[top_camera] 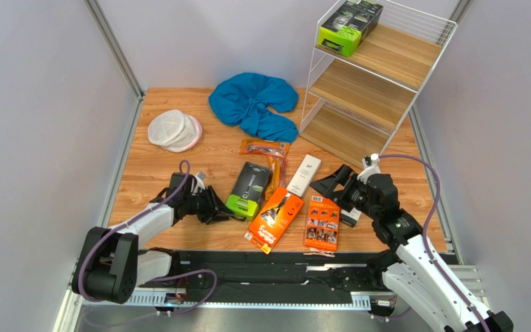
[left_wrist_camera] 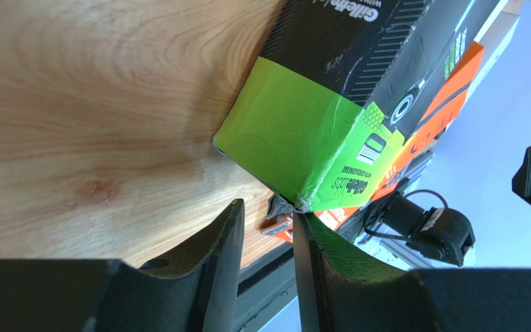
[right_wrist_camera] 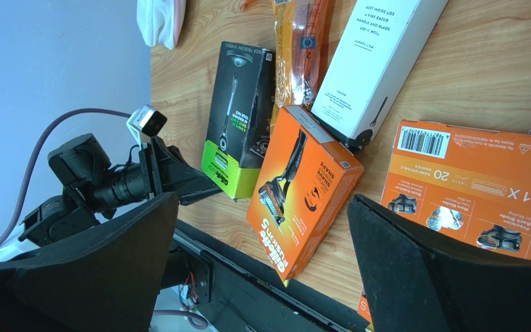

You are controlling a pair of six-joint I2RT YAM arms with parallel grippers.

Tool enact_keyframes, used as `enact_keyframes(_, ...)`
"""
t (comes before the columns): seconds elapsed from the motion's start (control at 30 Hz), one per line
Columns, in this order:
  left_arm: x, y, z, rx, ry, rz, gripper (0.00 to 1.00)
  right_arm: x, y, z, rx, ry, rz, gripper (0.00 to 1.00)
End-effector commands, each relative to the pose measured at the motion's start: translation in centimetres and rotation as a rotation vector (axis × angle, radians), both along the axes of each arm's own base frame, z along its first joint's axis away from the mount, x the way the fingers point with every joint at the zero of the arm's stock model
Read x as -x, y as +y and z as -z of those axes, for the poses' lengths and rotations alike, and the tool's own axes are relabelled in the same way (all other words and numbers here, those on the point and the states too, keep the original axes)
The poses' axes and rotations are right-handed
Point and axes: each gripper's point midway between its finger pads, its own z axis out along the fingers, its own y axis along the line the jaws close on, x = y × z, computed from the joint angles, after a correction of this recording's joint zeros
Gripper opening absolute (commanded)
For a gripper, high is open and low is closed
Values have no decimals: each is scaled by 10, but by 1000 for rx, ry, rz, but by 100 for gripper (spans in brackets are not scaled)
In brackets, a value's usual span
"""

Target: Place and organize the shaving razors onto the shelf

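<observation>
The left gripper (top_camera: 221, 209) (left_wrist_camera: 268, 204) lies low on the wooden table (top_camera: 157, 173). Its fingers stand a little apart with bare wood between them. The lime-green corner of the black Gillette box (top_camera: 249, 188) (left_wrist_camera: 296, 131) touches one fingertip, at 3 o'clock from the gripper. The right gripper (top_camera: 332, 185) is spread wide and holds nothing, at 12 o'clock from the orange disposables pack (top_camera: 322, 223). The shelf (top_camera: 365, 93) stands at 1 o'clock on the table, and a second green-black box (top_camera: 350, 24) lies on its top board.
</observation>
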Motion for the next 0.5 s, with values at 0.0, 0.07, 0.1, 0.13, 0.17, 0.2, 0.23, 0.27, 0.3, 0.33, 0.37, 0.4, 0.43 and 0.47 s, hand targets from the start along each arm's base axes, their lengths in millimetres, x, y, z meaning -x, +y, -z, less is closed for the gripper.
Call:
enact_keyframes(0.0, -9, -8, -3, 33, -88, 41, 41, -6, 3, -22, -26, -57, 7, 98)
enact_keyframes(0.07, -13, -10, -4, 43, -113, 46, 41, -6, 3, -22, -28, -56, 2, 98)
enact_keyframes(0.1, -11, -12, -1, 42, -99, 54, 41, -6, 5, -21, -32, -52, -6, 98)
enact_keyframes(0.13, -16, -15, -4, 51, -132, 63, 41, -6, 6, -20, -35, -47, -12, 98)
enact_keyframes(0.17, -16, -16, -3, 51, -134, 67, 41, -6, 7, -19, -37, -45, -15, 98)
enact_keyframes(0.2, -17, -19, -1, 45, -136, 78, 41, -4, 10, -21, -46, -47, -30, 98)
enact_keyframes(0.23, -17, -20, 0, 48, -141, 83, 40, -4, 11, -21, -50, -47, -37, 98)
enact_keyframes(0.27, -18, -21, 1, 47, -143, 85, 38, -3, 13, -21, -53, -46, -47, 98)
enact_keyframes(0.3, -19, -23, 2, 48, -151, 87, 33, -1, 15, -23, -61, -48, -61, 98)
enact_keyframes(0.33, -20, -24, 2, 48, -156, 86, 26, 0, 17, -23, -65, -43, -69, 98)
enact_keyframes(0.37, -20, -24, 3, 48, -160, 84, 23, 1, 18, -24, -68, -44, -76, 98)
enact_keyframes(0.4, -22, -24, 2, 47, -168, 79, 20, 3, 21, -25, -73, -46, -89, 98)
enact_keyframes(0.43, -23, -23, 2, 45, -173, 77, 15, 5, 23, -24, -76, -42, -100, 98)
enact_keyframes(0.47, -24, -23, 2, 41, -177, 73, 12, 7, 25, -23, -76, -38, -107, 98)
